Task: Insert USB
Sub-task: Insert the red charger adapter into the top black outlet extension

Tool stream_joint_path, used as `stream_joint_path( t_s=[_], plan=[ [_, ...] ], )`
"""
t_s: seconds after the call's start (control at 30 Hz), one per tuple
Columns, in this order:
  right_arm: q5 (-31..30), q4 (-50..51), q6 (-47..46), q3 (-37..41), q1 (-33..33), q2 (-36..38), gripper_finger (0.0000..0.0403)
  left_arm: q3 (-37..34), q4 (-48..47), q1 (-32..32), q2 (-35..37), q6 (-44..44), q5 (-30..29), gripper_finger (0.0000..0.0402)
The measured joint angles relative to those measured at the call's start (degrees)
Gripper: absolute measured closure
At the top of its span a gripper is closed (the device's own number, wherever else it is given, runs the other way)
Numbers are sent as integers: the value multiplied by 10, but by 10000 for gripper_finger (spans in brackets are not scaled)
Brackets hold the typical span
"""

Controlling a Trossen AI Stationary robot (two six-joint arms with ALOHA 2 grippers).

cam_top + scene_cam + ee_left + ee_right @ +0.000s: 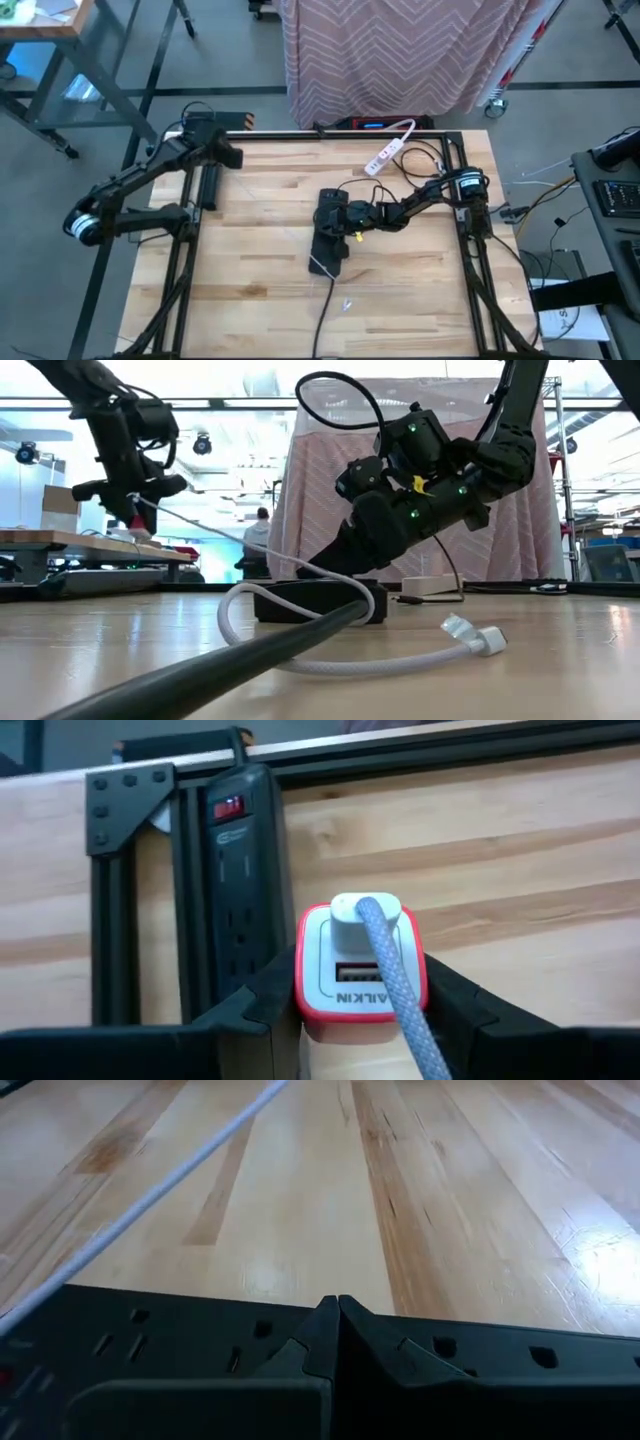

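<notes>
The left gripper (360, 1010) fingers are clamping a red-rimmed white USB charger (358, 965), a braided cable (395, 990) already plugged in. Beyond them, the black power strip (240, 890) is waiting, so seating the charger looks left. The right gripper (335, 1342) fingers are pressing together over another black strip (500, 1350).

table (260, 250): pale wood, smooth | cable (400, 990): braided cloth | charger (322, 970): glossy plastic

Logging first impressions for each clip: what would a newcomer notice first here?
The left tool, raised over the table's far-left corner, clamps a white wall charger with a red rim, a grey braided cable already plugged into it. Mid-table, the right tool is shut, tips pressed on a black power strip. A white connector end lies loose on the pale wooden tabletop.
</notes>
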State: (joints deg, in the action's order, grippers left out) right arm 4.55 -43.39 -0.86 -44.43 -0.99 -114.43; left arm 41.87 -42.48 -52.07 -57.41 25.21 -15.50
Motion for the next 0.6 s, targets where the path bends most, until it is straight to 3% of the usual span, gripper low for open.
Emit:
stream_joint_path(
  t_s=[0.27,0.6],
  plan=[
    [-17,3,8,-1,1,75,403,-56,117,47,63,-1,53,276],
    [-47,37,43,-60,1,112,398,-136,328,168,117,54,60,276]
  ],
)
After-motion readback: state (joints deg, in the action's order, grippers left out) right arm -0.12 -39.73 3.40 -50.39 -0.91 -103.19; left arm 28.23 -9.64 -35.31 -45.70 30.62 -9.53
